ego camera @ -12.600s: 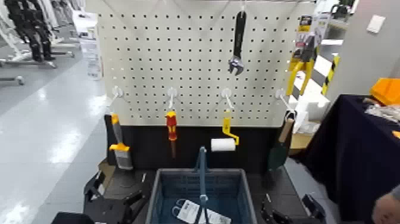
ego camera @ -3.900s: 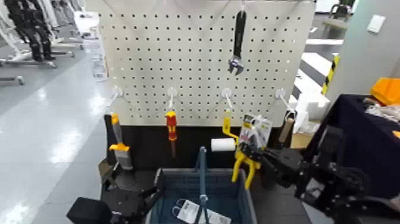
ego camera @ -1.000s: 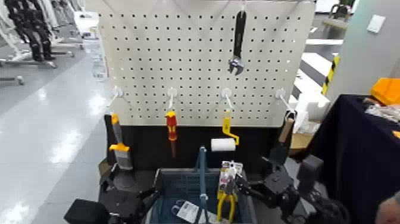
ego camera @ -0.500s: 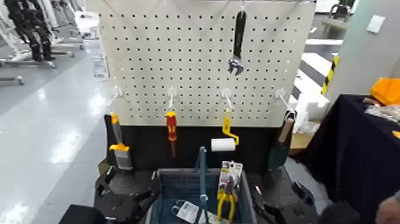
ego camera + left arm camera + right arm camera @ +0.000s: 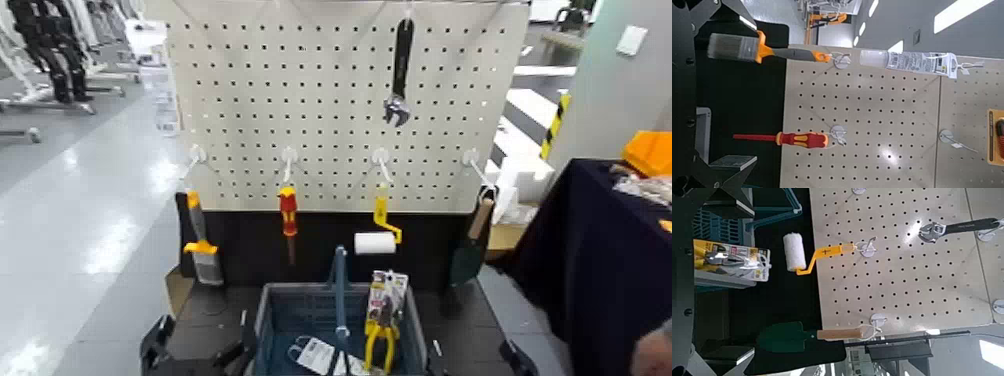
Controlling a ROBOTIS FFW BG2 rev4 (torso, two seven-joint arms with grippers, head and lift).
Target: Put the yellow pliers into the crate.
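The yellow pliers [image 5: 381,318] on their white card stand inside the crate [image 5: 268,322], leaning against its right wall, right of the arched blue handle. No gripper touches them. The right wrist view shows the same pliers [image 5: 728,262] beside the crate's slotted rim [image 5: 719,223]. My right gripper [image 5: 738,288] is open, drawn back from the pliers, with nothing between its fingers. Only a dark tip of that arm [image 5: 516,357] shows at the bottom right of the head view. My left gripper [image 5: 200,352] sits low, left of the crate, open and empty.
On the pegboard [image 5: 330,150] behind the crate hang a black wrench [image 5: 399,70], a brush [image 5: 201,245], a red-and-yellow screwdriver [image 5: 288,215], a paint roller [image 5: 377,236] and a trowel [image 5: 470,250]. A dark-draped table [image 5: 600,260] stands at the right. A person's hand [image 5: 655,355] shows at the bottom right.
My right arm has let go of the pliers and pulled back down to the bottom right. The pliers stay leaning in the crate. The left arm has sunk lower.
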